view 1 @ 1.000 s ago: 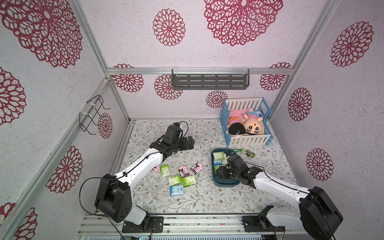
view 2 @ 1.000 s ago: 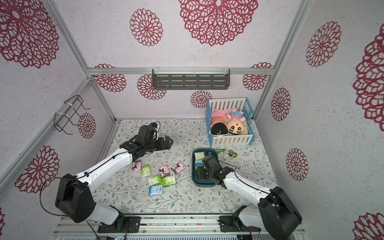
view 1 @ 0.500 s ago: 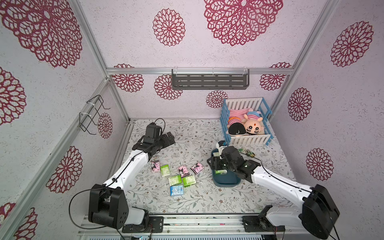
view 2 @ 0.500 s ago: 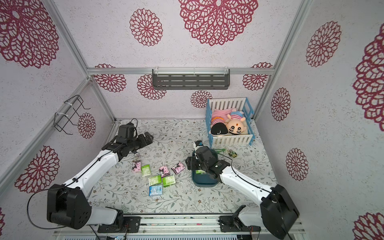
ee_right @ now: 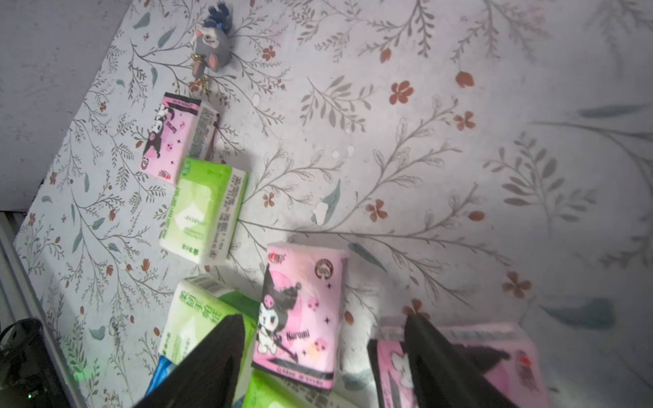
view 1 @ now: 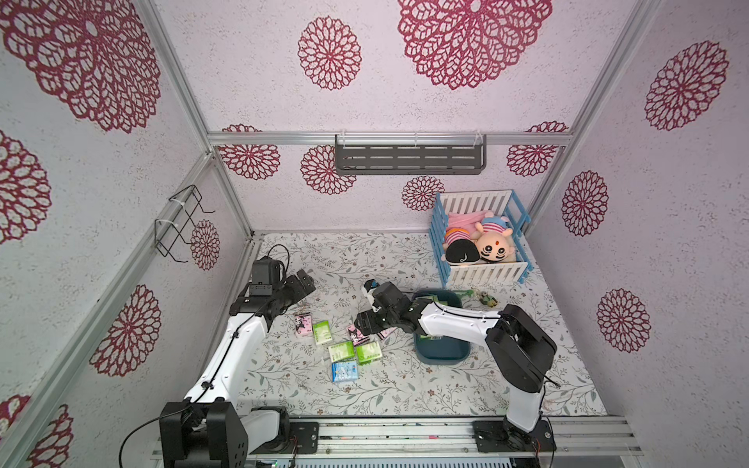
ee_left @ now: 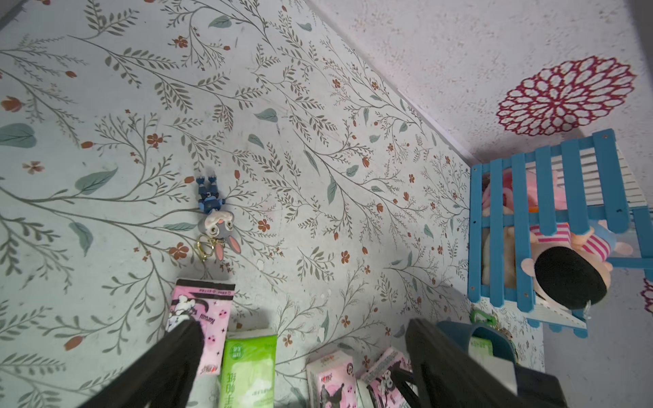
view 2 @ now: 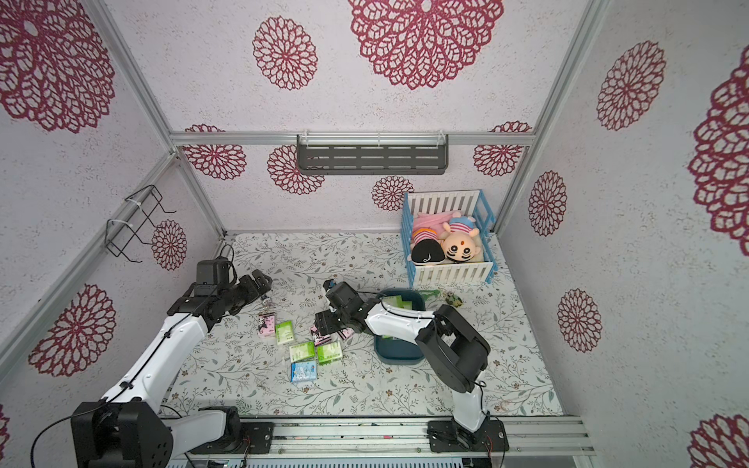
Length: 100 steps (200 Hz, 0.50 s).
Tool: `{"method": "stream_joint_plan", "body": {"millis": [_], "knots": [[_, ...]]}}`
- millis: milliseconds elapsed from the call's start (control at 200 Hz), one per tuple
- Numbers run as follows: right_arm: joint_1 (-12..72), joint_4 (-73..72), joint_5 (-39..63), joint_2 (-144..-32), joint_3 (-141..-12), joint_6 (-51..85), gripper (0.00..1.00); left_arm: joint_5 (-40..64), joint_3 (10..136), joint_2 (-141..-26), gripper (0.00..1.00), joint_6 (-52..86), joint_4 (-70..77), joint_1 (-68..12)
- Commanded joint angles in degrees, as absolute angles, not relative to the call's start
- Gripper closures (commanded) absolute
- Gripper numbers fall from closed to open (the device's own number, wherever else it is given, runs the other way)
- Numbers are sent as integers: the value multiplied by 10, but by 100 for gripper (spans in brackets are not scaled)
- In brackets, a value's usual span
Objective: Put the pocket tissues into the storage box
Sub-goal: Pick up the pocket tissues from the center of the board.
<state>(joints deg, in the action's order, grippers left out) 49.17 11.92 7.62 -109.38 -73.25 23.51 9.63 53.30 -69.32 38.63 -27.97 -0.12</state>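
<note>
Both tools open, loose packs on the bench beside the box.

The right tool hangs low over the packs near the middle of the bench. In the right wrist view its fingers stand well apart, with a pink pack lying flat under the gap and nothing clamped. The left tool is raised at the bench's left side, fingers spread wide and holding nothing. A keychain lies just in front of it. Seven packs are scattered left of the box, pink and green ones plus a blue pack nearest the front. The box sits just right of them, crossed by the right arm. Green-and-white packs show inside it, partly hidden. A crib stands behind the box.
</note>
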Motion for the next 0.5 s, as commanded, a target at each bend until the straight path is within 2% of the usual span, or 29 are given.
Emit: {"method": "stream_joint_plan", "body": {"millis": [0,220,495], "knots": [[499,143,83,-1123,-784,213,23,118,518,-680,3,385,-275,-3],[501,190,82,-1161,-831,207,25,124,503,-664,3,389,-272,-6],[508,188,73,-1162,-814,217,30,114,509,-656,3,399,-276,-28]]}}
